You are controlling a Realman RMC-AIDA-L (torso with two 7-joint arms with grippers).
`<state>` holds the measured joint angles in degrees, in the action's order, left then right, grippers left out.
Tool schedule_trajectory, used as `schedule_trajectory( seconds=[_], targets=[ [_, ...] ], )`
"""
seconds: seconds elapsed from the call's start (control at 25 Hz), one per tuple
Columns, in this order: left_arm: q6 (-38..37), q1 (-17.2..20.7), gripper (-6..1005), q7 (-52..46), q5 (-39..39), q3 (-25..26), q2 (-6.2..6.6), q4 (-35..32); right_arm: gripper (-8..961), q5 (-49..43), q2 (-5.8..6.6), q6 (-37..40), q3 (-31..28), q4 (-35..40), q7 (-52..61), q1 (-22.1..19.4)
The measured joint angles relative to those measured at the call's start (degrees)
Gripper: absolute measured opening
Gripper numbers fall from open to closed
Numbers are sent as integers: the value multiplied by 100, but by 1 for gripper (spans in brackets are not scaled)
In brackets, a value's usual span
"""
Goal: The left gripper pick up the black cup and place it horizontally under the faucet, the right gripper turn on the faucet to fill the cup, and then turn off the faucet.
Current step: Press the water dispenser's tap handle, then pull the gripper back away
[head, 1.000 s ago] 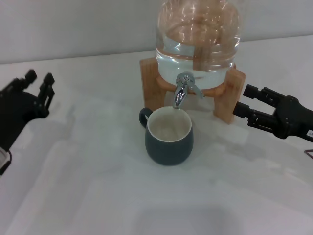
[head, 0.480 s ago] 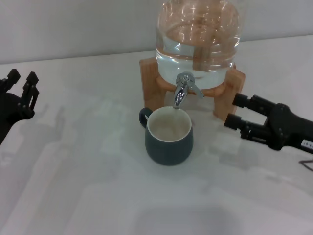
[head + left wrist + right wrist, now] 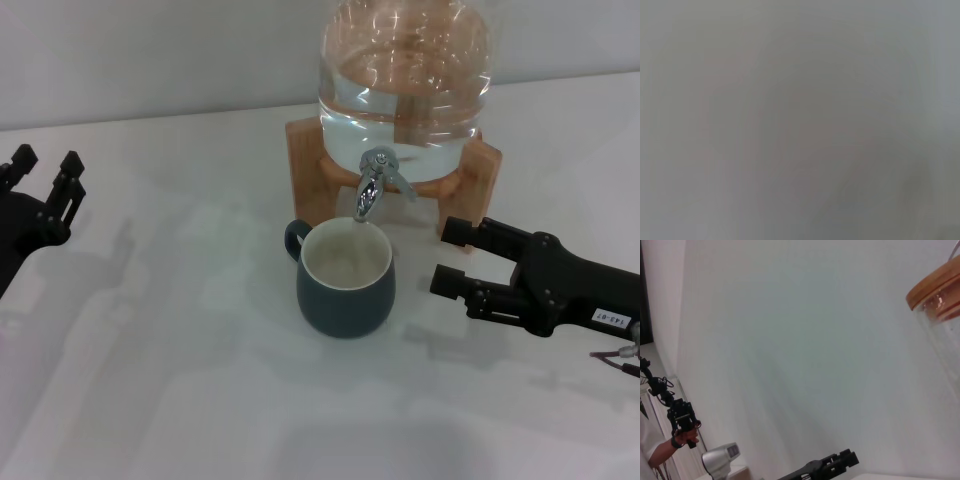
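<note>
The black cup [image 3: 345, 277] stood upright on the white bench [image 3: 180, 380], its long axis vertical and its cream-white mouth facing up, directly below the spout of the faucet [image 3: 372, 184]. Its small loop handle pointed away from the spout's side toward the left pincer, and slightly back toward the wooden stand [image 3: 308, 170]. The faucet's chrome spout pointed down at the far rim of the cup, with its lever sticking out to the side above. The faucet was fitted to the large clear glass jar [image 3: 405, 75], which held water and sat in the wooden stand behind the cup. The right pincer [image 3: 456, 257] hovered well above the bench just beside the cup on the side opposite the handle, in front of the stand's leg; its two black fingers pointed at the cup, spread apart and gripping nothing. The left pincer [image 3: 45, 175] was well apart from the cup, near the edge of the head view, fingers pointing up and away with a gap between them, empty. The left wrist view showed only a blank grey blur. The right wrist view showed the jar's wooden lid [image 3: 935, 287] against a pale wall.
</note>
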<state>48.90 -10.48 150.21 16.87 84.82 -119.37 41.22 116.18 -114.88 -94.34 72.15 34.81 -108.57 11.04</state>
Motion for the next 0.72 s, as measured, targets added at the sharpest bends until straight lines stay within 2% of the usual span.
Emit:
schedule_trajectory(
  seconds=[0.4,0.64,0.72],
  targets=[
    [-36,2,603,0,2,-31,-8,16,842,24,-24,33,261,0,-23,152],
    [3,9,825,0,14,-50,-8,-1,842,55,-27,189,292,0,-43,269],
    [8,13,847,0,14,-53,-12,0,842,66,-30,293,294,0,-45,317]
  ],
)
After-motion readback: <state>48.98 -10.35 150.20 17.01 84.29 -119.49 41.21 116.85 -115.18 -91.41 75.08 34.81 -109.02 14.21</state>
